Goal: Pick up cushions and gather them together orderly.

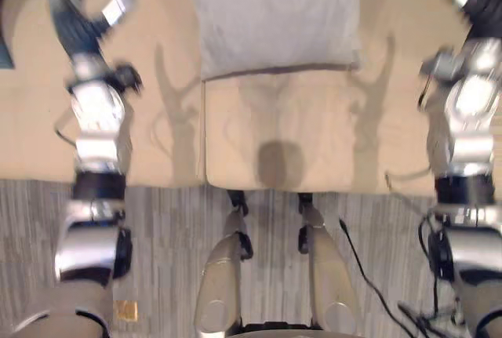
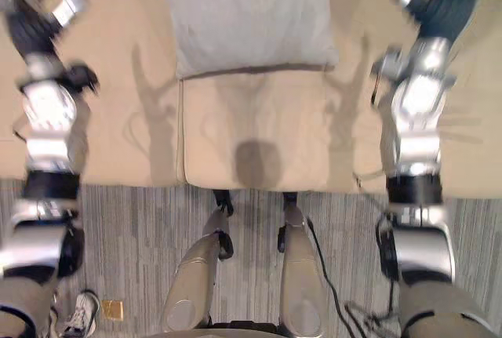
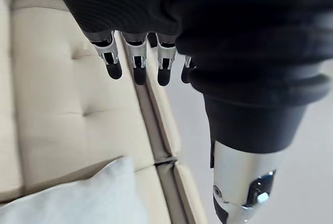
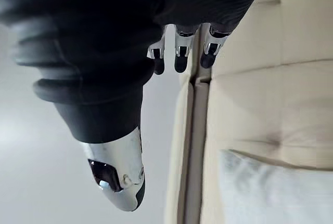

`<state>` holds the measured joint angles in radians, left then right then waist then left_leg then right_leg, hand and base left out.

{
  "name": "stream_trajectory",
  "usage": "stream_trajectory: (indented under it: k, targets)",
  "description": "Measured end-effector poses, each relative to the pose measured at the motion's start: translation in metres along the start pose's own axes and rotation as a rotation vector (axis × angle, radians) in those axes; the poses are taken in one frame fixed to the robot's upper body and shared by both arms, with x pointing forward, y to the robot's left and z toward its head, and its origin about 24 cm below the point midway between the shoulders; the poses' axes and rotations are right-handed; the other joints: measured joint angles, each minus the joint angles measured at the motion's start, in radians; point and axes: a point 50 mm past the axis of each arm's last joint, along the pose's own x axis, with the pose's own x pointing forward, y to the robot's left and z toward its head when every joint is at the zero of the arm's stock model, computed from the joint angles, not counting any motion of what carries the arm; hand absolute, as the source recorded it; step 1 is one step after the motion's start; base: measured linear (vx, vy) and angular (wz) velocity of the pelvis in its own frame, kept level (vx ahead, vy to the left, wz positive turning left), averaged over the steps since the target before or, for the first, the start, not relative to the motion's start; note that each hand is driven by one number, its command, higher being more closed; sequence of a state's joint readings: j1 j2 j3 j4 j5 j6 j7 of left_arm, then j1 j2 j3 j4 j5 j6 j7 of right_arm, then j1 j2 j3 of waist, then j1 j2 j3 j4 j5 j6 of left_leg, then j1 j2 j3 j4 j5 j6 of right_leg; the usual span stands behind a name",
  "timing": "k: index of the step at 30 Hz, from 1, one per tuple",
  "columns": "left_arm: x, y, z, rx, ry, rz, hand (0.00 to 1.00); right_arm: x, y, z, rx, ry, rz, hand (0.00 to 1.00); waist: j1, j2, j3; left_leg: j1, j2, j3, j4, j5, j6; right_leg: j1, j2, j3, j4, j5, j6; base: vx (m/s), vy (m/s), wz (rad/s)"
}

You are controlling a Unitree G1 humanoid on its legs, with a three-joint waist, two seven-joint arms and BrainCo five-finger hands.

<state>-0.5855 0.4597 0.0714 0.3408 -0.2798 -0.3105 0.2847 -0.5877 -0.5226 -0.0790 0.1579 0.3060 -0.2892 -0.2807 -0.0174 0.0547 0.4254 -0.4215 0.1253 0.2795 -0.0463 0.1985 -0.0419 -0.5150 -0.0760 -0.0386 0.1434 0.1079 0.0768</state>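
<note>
The grey cushion (image 1: 274,16) sits in the middle of the sofa (image 1: 314,134), leaning on its back. The left hand (image 3: 136,60) and right hand (image 4: 179,52) have straight fingers and hold nothing. The cushion looks soft and light. Grab its two sides, one hand each.

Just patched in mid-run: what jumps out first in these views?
A pale grey square fabric cushion sits centred at the back of the beige tufted sofa. The left hand and right hand are raised over the seat on either side of it, both open and holding nothing.
</note>
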Motion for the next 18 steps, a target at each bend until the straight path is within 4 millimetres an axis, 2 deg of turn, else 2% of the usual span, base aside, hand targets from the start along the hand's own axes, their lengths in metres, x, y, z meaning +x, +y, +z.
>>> stream_trajectory:
  k: [1,2,3,4,5,6,7,8,9,10,11,12,13,14,16,18]
  targets:
    - [-0.030,0.000,-0.027,-0.012,0.110,-0.019,0.00,-0.026,-0.004,-0.021,-0.006,0.097,0.014,0.00,0.000,-0.003,-0.017,0.018,0.001,-0.004,0.000,-0.006,-0.004,0.019,0.001,-0.003,0.000,-0.011,0.002,0.05,-0.077,0.05]
    - [-0.047,0.001,-0.040,-0.010,0.172,-0.030,0.00,-0.042,-0.006,-0.031,-0.008,0.153,0.019,0.00,0.000,-0.005,-0.032,0.022,0.001,-0.005,0.000,-0.009,-0.006,0.024,0.001,-0.005,0.001,-0.019,0.001,0.07,-0.075,0.04]
    - [-0.089,0.002,-0.068,-0.004,0.319,-0.064,0.00,-0.080,-0.012,-0.054,-0.011,0.290,0.024,0.00,-0.003,-0.010,-0.069,0.034,-0.003,-0.007,-0.008,-0.010,-0.007,0.033,0.004,-0.007,0.000,-0.029,-0.003,0.10,-0.084,0.08]
    - [-0.118,0.004,-0.083,-0.001,0.416,-0.102,0.00,-0.108,-0.016,-0.069,-0.021,0.390,0.033,0.00,-0.007,-0.010,-0.070,0.063,-0.004,-0.014,-0.012,-0.010,-0.008,0.066,0.005,-0.013,-0.002,-0.033,0.001,0.10,-0.080,0.11]
    - [-0.134,0.006,-0.090,0.003,0.468,-0.119,0.00,-0.124,-0.019,-0.076,-0.033,0.448,0.037,0.00,-0.011,-0.010,-0.070,0.081,-0.004,-0.019,-0.014,-0.011,-0.009,0.085,0.005,-0.015,-0.004,-0.039,0.003,0.09,-0.061,0.18]
    - [-0.171,0.013,-0.106,0.020,0.597,-0.153,0.00,-0.164,-0.025,-0.094,-0.059,0.594,0.048,0.00,-0.019,-0.011,-0.084,0.123,-0.005,-0.029,-0.017,-0.017,-0.014,0.132,0.005,-0.022,-0.009,-0.050,0.005,0.08,-0.053,0.14]
    - [-0.200,0.021,-0.116,0.034,0.703,-0.160,0.00,-0.194,-0.030,-0.103,-0.082,0.706,0.052,0.00,-0.021,-0.013,-0.124,0.139,-0.005,-0.030,-0.020,-0.023,-0.016,0.148,0.006,-0.025,-0.014,-0.056,0.005,0.09,-0.047,0.08]
    - [-0.220,0.027,-0.122,0.049,0.775,-0.165,0.00,-0.215,-0.033,-0.109,-0.093,0.780,0.057,0.00,-0.021,-0.014,-0.150,0.154,-0.005,-0.030,-0.024,-0.029,-0.020,0.164,0.006,-0.025,-0.020,-0.059,0.006,0.12,-0.035,-0.02]
    - [-0.251,0.037,-0.130,0.081,0.892,-0.175,0.00,-0.250,-0.039,-0.114,-0.123,0.902,0.073,0.00,-0.021,-0.016,-0.189,0.184,-0.005,-0.030,-0.024,-0.039,-0.019,0.200,0.008,-0.024,-0.036,-0.064,0.010,0.13,-0.025,-0.05]
    - [-0.256,0.039,-0.131,0.088,0.909,-0.178,0.00,-0.255,-0.040,-0.115,-0.127,0.920,0.075,0.00,-0.021,-0.016,-0.194,0.189,-0.005,-0.030,-0.024,-0.041,-0.020,0.206,0.008,-0.024,-0.039,-0.065,0.011,0.15,-0.020,-0.12]
    - [-0.291,0.051,-0.135,0.132,1.036,-0.188,0.00,-0.293,-0.047,-0.119,-0.164,1.063,0.103,0.00,-0.021,-0.022,-0.236,0.236,-0.006,-0.029,-0.025,-0.061,-0.027,0.255,0.010,-0.023,-0.056,-0.074,0.015,0.11,-0.009,-0.13]
    - [-0.312,0.057,-0.135,0.150,1.108,-0.187,0.00,-0.316,-0.054,-0.120,-0.196,1.150,0.118,0.00,-0.023,-0.024,-0.264,0.263,-0.007,-0.026,-0.025,-0.073,-0.027,0.285,0.010,-0.019,-0.071,-0.077,0.016,0.09,0.005,-0.13]
    - [-0.319,0.059,-0.136,0.160,1.136,-0.192,0.00,-0.325,-0.056,-0.120,-0.208,1.188,0.122,0.00,-0.023,-0.025,-0.275,0.272,-0.008,-0.025,-0.026,-0.076,-0.028,0.296,0.010,-0.018,-0.079,-0.077,0.016,0.08,0.015,-0.08]
    - [-0.334,0.064,-0.136,0.188,1.195,-0.204,0.00,-0.347,-0.063,-0.120,-0.245,1.280,0.142,0.00,-0.023,-0.029,-0.292,0.304,-0.010,-0.021,-0.030,-0.082,-0.029,0.328,0.010,-0.015,-0.089,-0.079,0.018,0.07,0.018,-0.07]
    - [-0.350,0.070,-0.135,0.217,1.258,-0.225,0.00,-0.373,-0.072,-0.117,-0.282,1.390,0.166,0.00,-0.024,-0.036,-0.304,0.352,-0.013,-0.012,-0.047,-0.084,-0.031,0.362,0.009,-0.006,-0.097,-0.080,0.021,0.03,0.028,-0.12]
    - [-0.357,0.075,-0.133,0.236,1.286,-0.230,0.00,-0.385,-0.077,-0.114,-0.304,1.449,0.169,0.00,-0.023,-0.044,-0.314,0.377,-0.015,0.006,-0.047,-0.092,-0.028,0.374,0.009,0.019,-0.095,-0.081,0.023,0.00,0.034,-0.29]
